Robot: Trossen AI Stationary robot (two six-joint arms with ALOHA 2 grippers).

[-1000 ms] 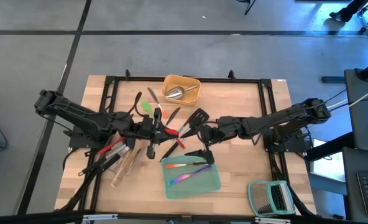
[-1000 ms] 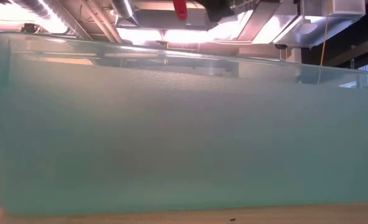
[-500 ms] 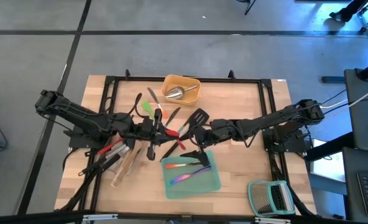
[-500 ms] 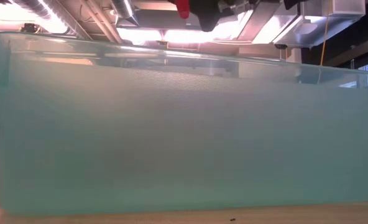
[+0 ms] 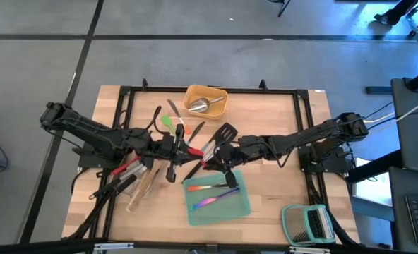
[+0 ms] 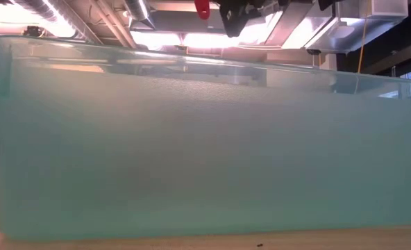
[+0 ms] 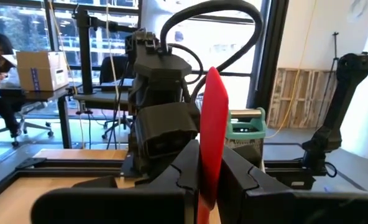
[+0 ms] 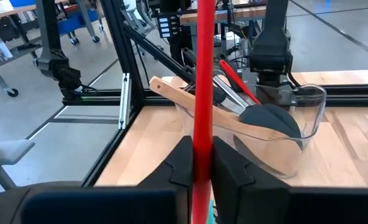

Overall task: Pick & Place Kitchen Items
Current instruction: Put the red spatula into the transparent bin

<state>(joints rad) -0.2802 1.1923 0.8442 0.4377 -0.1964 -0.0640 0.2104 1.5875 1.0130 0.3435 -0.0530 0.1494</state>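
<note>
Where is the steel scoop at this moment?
In the high view the steel scoop lies inside the yellow tray at the far middle edge of the table, beyond the green-handled tool.

A teal tray wall fills nearly the whole frame, translucent and blurred, its rim running along the upper part from left to right. A strip of wooden table shows along the bottom edge. Above the rim, at top centre, a red tip hangs beside a dark gripper. Bright ceiling lights and ducts spread across the top.
</note>
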